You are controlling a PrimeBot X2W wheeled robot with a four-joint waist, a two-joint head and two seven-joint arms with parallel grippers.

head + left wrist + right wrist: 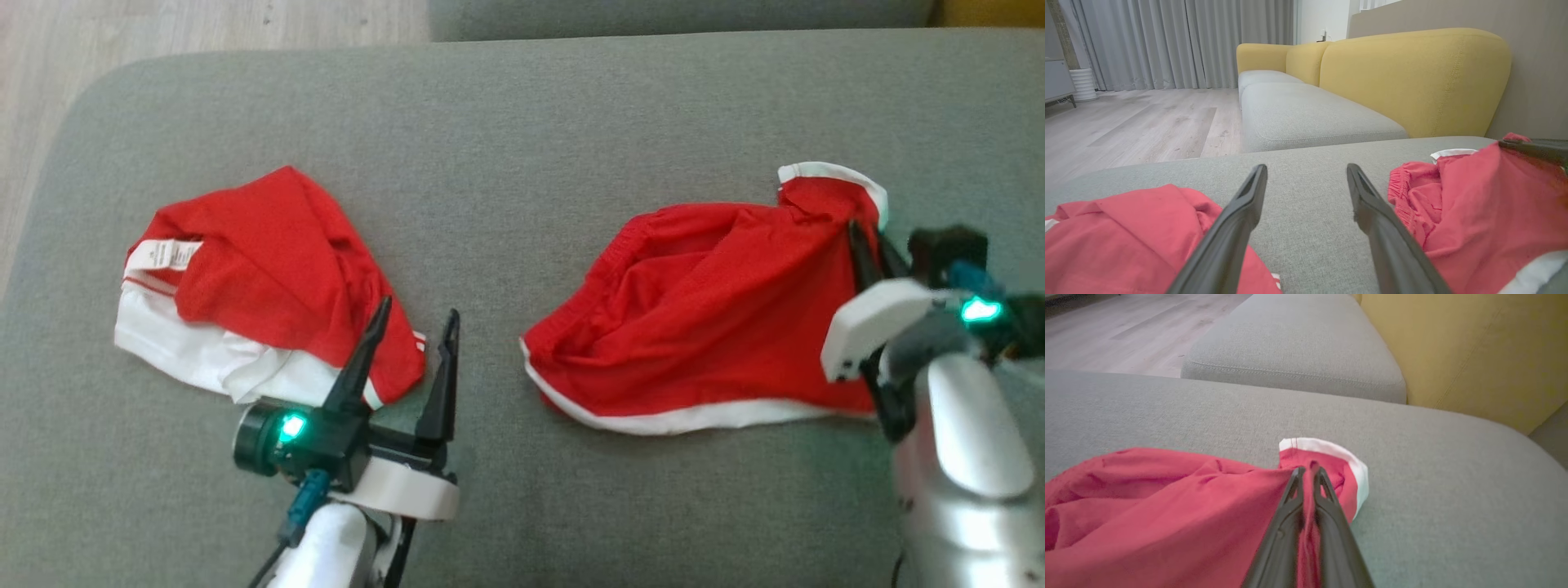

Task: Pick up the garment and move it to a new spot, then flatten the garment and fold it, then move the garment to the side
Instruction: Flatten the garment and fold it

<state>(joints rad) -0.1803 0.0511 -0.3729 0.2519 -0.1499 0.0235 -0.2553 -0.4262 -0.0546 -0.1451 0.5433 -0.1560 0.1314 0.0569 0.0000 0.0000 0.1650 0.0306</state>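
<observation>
The garment (pixel 702 327), red shorts with a white hem, lies crumpled on the right of the grey cushion (pixel 522 106). My right gripper (pixel 867 249) is shut on a raised fold of the garment's red cloth near its right end. In the right wrist view the closed fingers (pixel 1308 470) pinch the garment (pixel 1167 522) just below a white-trimmed corner. My left gripper (pixel 418 310) stands open over bare cushion between the two cloths, holding nothing. The left wrist view has its fingers (pixel 1306 169) spread wide, the garment (pixel 1474 204) to their right.
A second red and white garment (pixel 261 269) lies bunched on the cushion's left, near my left gripper's left finger. Wooden floor (pixel 204 33) lies beyond the cushion's left edge. A further grey seat (pixel 1306 118) and yellow backrest (pixel 1412 77) stand behind.
</observation>
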